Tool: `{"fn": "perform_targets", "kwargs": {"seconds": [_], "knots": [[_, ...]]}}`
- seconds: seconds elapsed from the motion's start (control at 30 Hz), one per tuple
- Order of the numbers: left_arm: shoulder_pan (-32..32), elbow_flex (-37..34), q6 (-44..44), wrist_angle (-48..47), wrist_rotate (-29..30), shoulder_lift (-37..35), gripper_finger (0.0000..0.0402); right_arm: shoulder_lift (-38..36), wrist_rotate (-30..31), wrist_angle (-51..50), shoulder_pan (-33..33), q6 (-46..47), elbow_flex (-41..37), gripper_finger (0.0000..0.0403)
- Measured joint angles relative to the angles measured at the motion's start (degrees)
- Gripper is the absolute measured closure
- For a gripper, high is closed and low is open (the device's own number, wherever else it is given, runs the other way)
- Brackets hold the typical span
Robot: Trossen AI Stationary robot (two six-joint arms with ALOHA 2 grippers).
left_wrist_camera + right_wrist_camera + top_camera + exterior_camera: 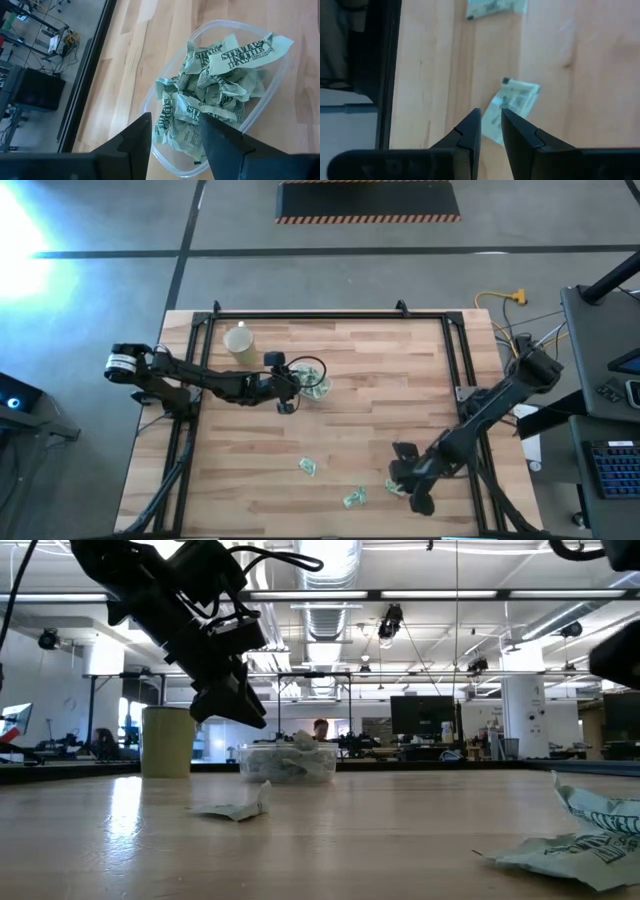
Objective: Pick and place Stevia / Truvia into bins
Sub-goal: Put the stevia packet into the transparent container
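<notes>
The clear tub (317, 386) (290, 762) (280, 75) stands on the table, holding several crumpled green-and-white sachets (210, 95). My left gripper (288, 388) (175, 127) hangs open just above the tub's rim and holds nothing. Three loose sachets lie flat on the near part of the table (308, 467) (353, 498) (397, 488). My right gripper (407, 478) (491, 117) is low over the rightmost one (516, 100). Its fingers are only narrowly apart, and that sachet's end shows in the gap. My right gripper comes down slanting over one end of the sachet (495, 120), which lies on the wood. That end shows between the two fingertips (472, 125). I cannot tell whether the fingers touch it.
A pale yellow cup (240, 340) (168, 740) stands to the far left of the tub. A black frame rail (300, 318) runs around the table's far and side edges. Bare wood lies between the tub and the loose sachets. One more sachet (496, 7) lies beyond my right gripper.
</notes>
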State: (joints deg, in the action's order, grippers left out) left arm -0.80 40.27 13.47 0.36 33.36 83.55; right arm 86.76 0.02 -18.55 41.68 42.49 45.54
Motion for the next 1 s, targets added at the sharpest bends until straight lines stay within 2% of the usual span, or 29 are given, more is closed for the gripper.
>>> {"fn": "perform_targets", "kwargs": {"seconds": [0.33, 0.6, 0.73, 1.0], "knots": [[0.0, -0.1, -1.2, 0.0, -0.1, 0.0, 0.0252, 8.7, 1.4, 1.2, 1.9, 0.9, 4.2, 0.0335], [-0.1, -0.2, -1.3, 0.0, -0.2, 0.0, 0.0252, 10.8, 2.9, -1.5, 2.0, -2.2, 7.4, 0.0331], [-0.1, -0.3, -1.3, 0.0, -0.2, 0.0, 0.0252, 9.9, 5.2, -3.6, 1.9, -2.6, 7.7, 0.0311], [-0.1, -0.4, -1.3, 0.0, -0.2, 0.0, 0.0253, 9.9, 8.0, -3.4, 2.0, -1.4, 7.7, 0.0245]]}}
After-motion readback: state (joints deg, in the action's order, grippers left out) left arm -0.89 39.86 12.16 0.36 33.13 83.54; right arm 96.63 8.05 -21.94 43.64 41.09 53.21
